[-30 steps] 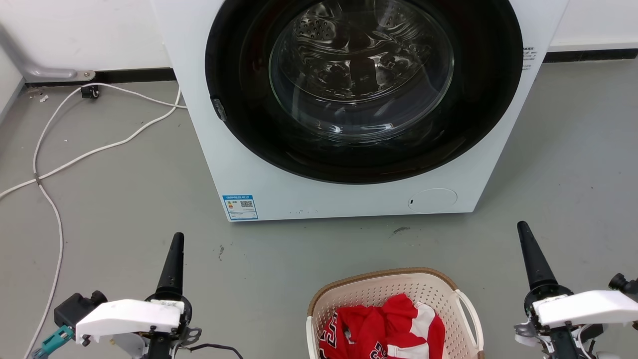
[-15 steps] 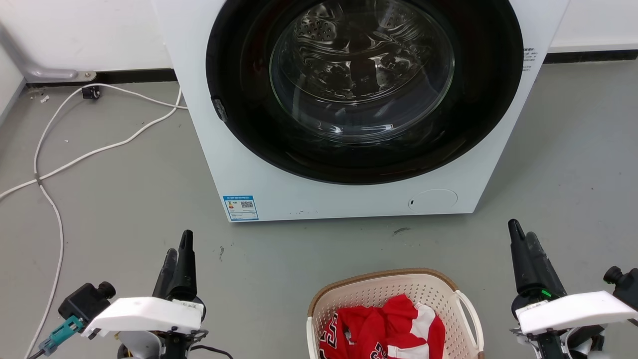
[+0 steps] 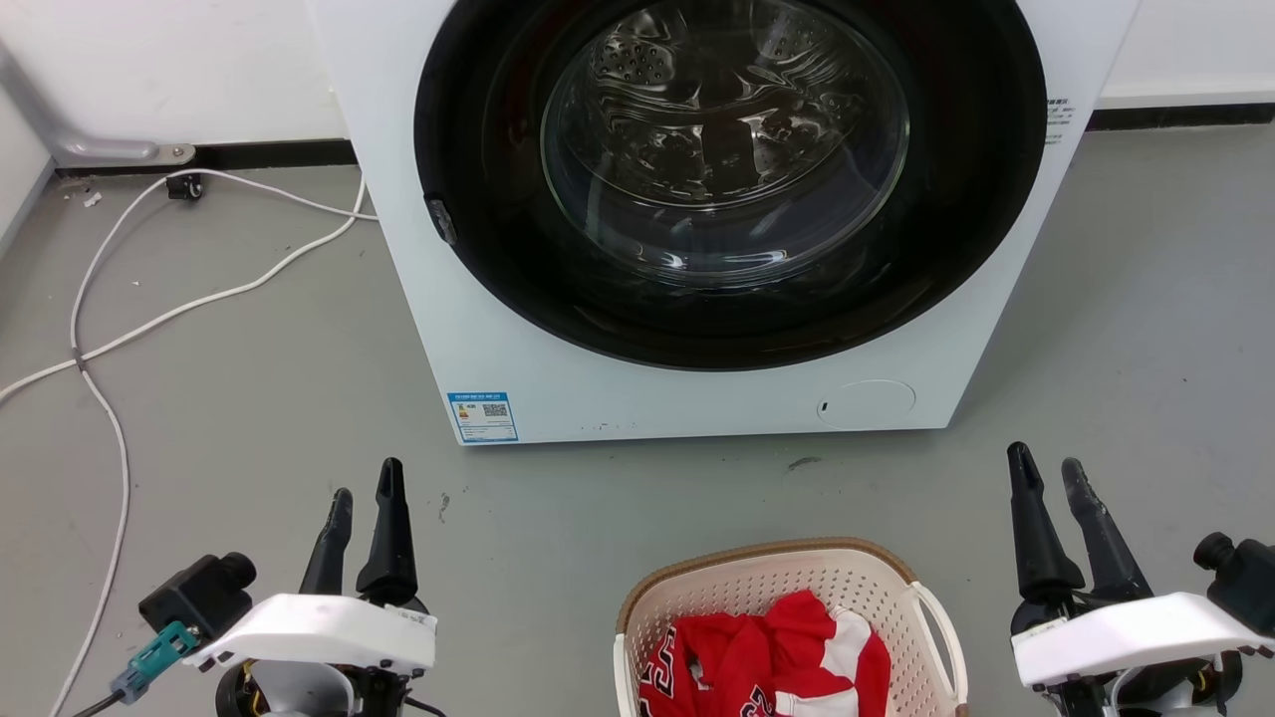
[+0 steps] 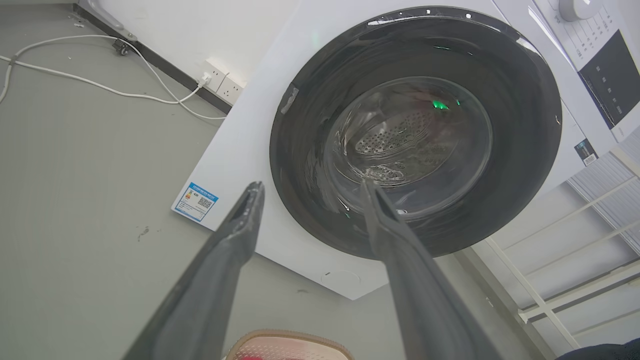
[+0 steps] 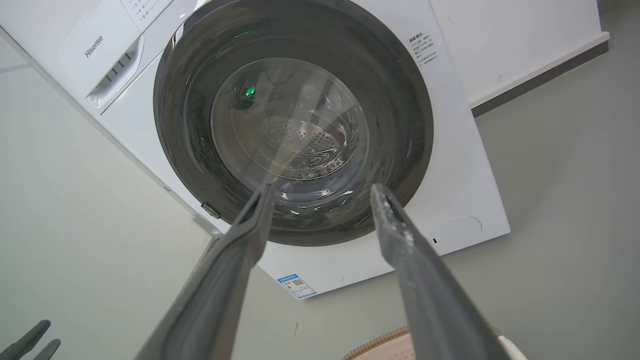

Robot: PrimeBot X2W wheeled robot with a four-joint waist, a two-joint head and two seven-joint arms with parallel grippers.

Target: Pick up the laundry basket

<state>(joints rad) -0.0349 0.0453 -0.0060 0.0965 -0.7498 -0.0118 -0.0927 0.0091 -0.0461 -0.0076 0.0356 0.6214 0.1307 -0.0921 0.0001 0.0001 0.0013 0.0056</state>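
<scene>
Nearest me, the laundry basket (image 3: 759, 551) sits on the grey floor (image 3: 558, 498) at the bottom of the head view. It lies between my two claws and touches neither, with a red and white garment (image 3: 777, 647) heaped inside. My left claw (image 3: 367, 478) hovers to its left, fingers slightly spread, holding nothing. My right claw (image 3: 1044, 456) hovers to its right, likewise parted and empty. Beyond them stands a white washing machine (image 3: 478, 329) with a round dark glass door. A white cable (image 3: 199, 299) trails across the floor on its left.

Plain grey floor (image 3: 558, 508) lies open from the left gripper (image 3: 365, 480) and right gripper (image 3: 1044, 458) inward to the cream perforated plastic basket (image 3: 757, 551). Straight ahead of both, a big white front-load washing machine (image 3: 478, 319) blocks the way.
</scene>
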